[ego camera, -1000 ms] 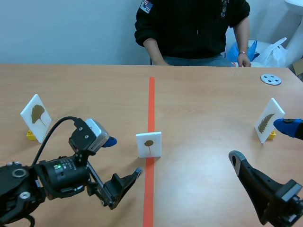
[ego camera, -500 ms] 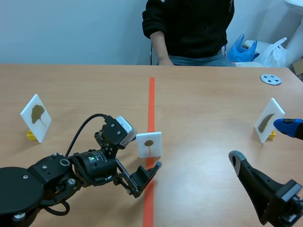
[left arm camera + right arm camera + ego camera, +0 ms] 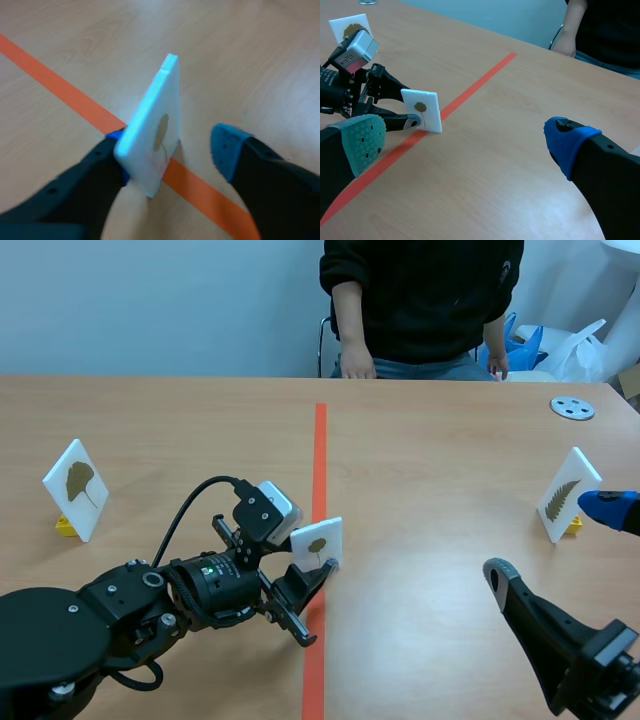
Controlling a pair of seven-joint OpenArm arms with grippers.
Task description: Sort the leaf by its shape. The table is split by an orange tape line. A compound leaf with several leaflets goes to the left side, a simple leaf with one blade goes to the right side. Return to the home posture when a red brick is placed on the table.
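- The step in hand is the pick-up of the centre card [image 3: 316, 544], which stands on the orange tape line [image 3: 320, 450] just below the middle of the scene view and leans a little
- The left gripper [image 3: 172, 150] straddles the card with its fingers spread: one finger lies against the card's back, while the blue pad [image 3: 226, 145] of the other is apart from the printed face, so this is no grip yet
- The print looks like a single blade on a stalk, so I judge it a simple leaf bound for the right half of the table
- The next move calls for closing squarely on the card without tipping it, then lifting it across the line
- The right gripper [image 3: 465, 140] sits at the lower right of the scene view, spread wide and holding nothing; no red brick shows
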